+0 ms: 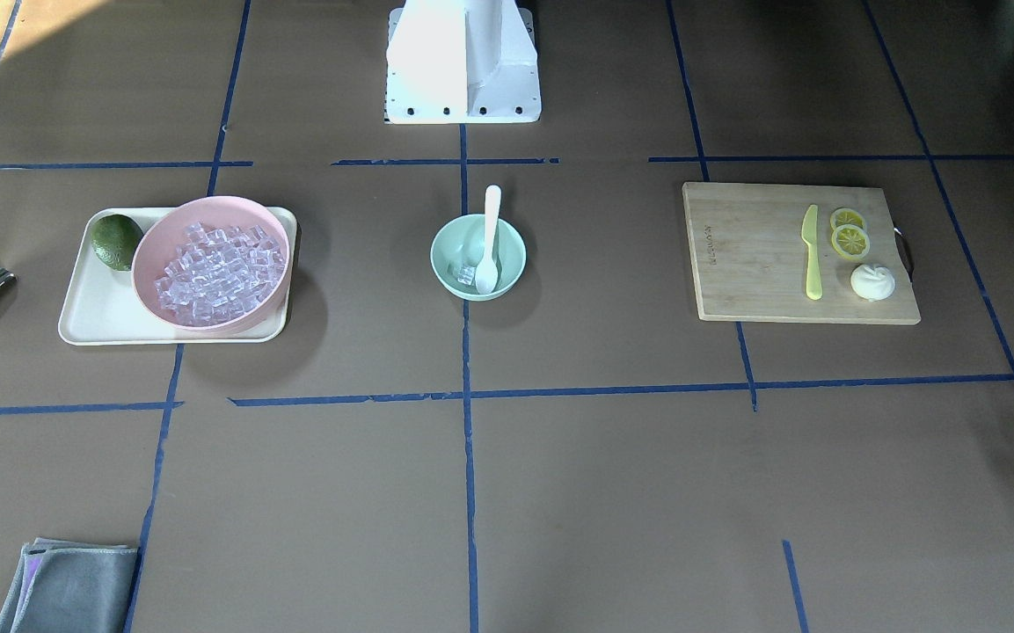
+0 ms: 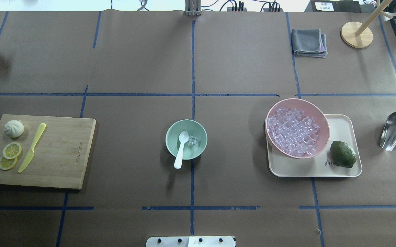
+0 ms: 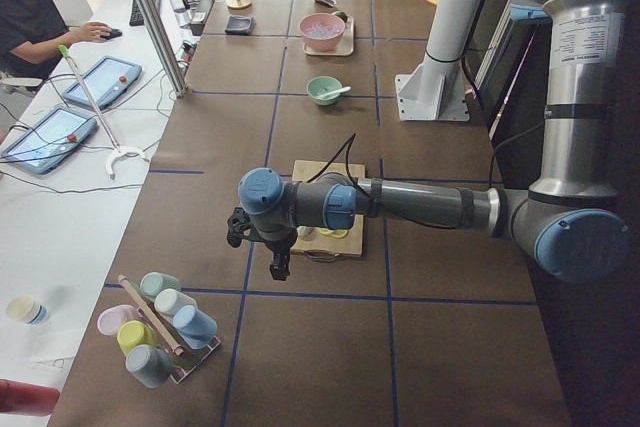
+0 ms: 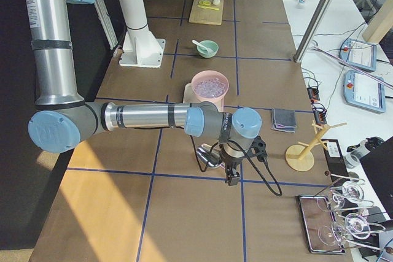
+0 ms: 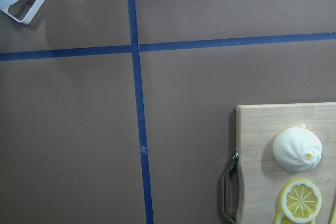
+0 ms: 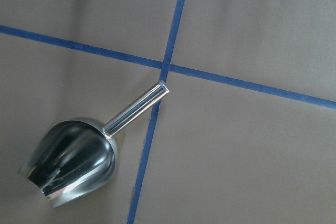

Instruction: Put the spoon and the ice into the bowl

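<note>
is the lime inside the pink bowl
No, the lime sits on the tray beside the pink bowl.

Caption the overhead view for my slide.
White spoon and a few ice cubes rest in the mint-green bowl.

Two grey and blue robot arms reach out level above the brown worktop point(image 3: 300, 347), one to each side of the white mounting post point(image 3: 440, 57). The left arm point(image 3: 420, 205) bends at the elbow and stretches well away from the post, and its wrist points the left hand point(image 3: 279, 272) straight down, well clear of the worktop. The right arm point(image 4: 147, 116) mirrors this pose on the post's other side, with the right hand point(image 4: 233, 179) also pointing down. Both hands' fingers are parted.
</note>
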Tool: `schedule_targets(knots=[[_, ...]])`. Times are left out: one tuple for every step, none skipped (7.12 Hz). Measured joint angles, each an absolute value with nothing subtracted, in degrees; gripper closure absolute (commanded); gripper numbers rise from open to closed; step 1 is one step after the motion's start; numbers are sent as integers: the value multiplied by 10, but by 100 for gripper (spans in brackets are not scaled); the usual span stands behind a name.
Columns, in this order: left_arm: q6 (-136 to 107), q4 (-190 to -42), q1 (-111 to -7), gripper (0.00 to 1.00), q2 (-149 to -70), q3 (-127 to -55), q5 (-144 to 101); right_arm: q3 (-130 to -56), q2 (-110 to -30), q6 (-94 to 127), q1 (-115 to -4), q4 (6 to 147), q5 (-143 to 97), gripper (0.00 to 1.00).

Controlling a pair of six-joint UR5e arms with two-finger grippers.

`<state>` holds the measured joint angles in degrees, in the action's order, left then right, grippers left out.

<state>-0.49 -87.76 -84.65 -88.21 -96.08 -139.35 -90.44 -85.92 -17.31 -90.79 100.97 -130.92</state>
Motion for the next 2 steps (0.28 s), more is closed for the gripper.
schedule_targets(knots=[[-4,-878,-847,0,-882,-963,-1387,-904,-859,-173,-908,1009,-1309,1],[-3,-878,-847,0,-882,-967,-1365,-904,-860,-173,-908,1008,-1309,1]])
